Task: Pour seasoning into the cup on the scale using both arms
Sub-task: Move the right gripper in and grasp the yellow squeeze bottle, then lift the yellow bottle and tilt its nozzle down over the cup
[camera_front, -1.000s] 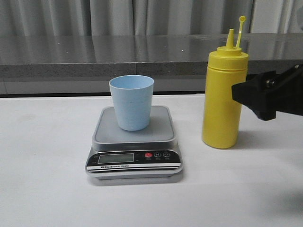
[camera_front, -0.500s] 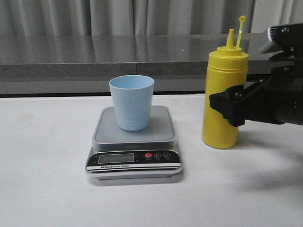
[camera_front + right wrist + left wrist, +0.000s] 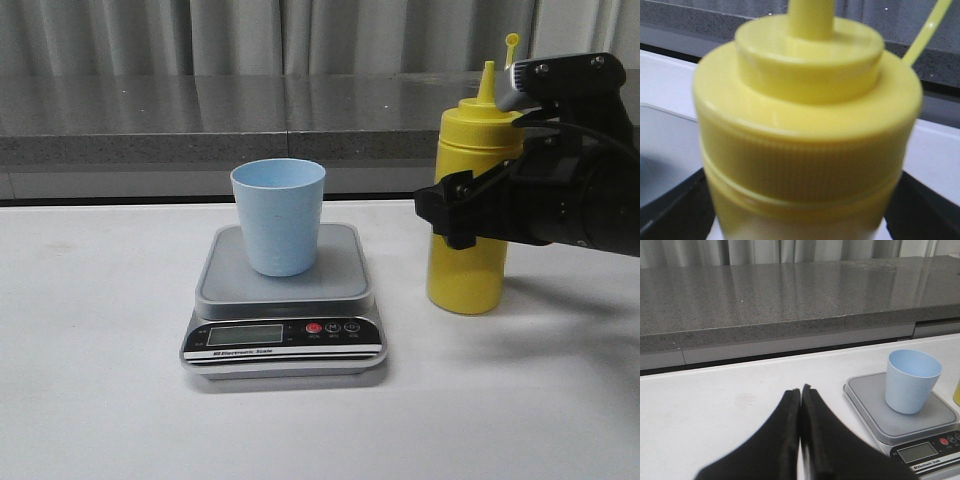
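Left gripper (image 3: 800, 395): only visible in the left wrist view, fingers pressed together tip to tip, nothing between them. It sits above bare table (image 3: 90, 400), left of the scale and well apart from it, pointing toward the back edge.

Scale (image 3: 284, 310): flat on the table, about mid-width and a bit nearer the back edge than the front, black panel with LCD and red button facing the front edge. Display digits unreadable.

Cup (image 3: 279, 216): light blue, upright, standing on the scale platform, roughly centred, slightly toward its back edge. Same cup (image 3: 912, 380) and scale (image 3: 875, 412) show in the left wrist view. Contents can't be seen from either angle.

Seasoning (image 3: 468, 270): yellow squeeze bottle, upright on the table right of the scale, near it but not touching. Nozzle points straight up, tethered cap off and sticking up beside it.

Right gripper (image 3: 452, 212): arm comes in from the right edge, roughly level, wrist turned so the fingers (image 3: 445, 212) run horizontally across the bottle's upper body. In the right wrist view the seasoning (image 3: 807, 150) fills the frame, with a black finger showing on either side of it low down. Jaws straddle the bottle; whether they actually press on it, can't tell. Bottle base on the table.
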### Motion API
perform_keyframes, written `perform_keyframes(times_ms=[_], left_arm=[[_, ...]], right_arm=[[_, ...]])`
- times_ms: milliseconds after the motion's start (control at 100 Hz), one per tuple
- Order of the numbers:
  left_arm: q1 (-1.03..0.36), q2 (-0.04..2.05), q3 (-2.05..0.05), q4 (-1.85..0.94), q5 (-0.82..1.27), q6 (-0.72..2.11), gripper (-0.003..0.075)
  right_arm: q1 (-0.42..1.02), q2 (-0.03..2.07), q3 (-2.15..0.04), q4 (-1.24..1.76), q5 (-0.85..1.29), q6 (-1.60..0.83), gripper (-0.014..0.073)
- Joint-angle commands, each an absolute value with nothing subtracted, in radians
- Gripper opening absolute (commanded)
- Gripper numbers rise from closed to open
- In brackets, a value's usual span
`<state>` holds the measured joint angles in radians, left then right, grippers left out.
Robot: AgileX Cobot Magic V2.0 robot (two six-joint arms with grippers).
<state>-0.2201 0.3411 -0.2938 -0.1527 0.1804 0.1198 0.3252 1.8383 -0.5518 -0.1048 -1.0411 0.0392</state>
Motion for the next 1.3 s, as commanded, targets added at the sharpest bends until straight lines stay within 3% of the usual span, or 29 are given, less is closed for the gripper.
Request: perform_keyframes(times_ms=[0, 180, 400, 460, 900, 1290], left_arm=[[-0.216, 0.346, -0.321, -0.161, 0.097, 0.11, -0.002], [-0.216, 0.346, -0.321, -0.161, 0.097, 0.11, -0.002], [-0.216, 0.346, -0.321, -0.161, 0.097, 0.11, -0.002], [-0.216, 0.346, -0.321, -0.161, 0.097, 0.11, -0.002], [-0.216, 0.346, -0.321, -0.161, 0.097, 0.11, -0.002], [-0.216, 0.346, -0.321, -0.161, 0.097, 0.11, -0.002]], right_arm=[[0.323, 1.817, -0.579, -0.117, -1.112, 0.04, 0.0637], [0.323, 1.819, -0.582, -0.117, -1.116, 0.04, 0.0603], [0.323, 1.818, -0.582, -0.145, -1.118, 0.04, 0.0269], [0.323, 1.813, -0.582, -0.159, -1.119, 0.04, 0.0233], [0.323, 1.675, -0.591, -0.231, -1.08, -0.077, 0.0231], [0.347, 1.647, -0.794, -0.458, -0.672, -0.092, 0.0231]])
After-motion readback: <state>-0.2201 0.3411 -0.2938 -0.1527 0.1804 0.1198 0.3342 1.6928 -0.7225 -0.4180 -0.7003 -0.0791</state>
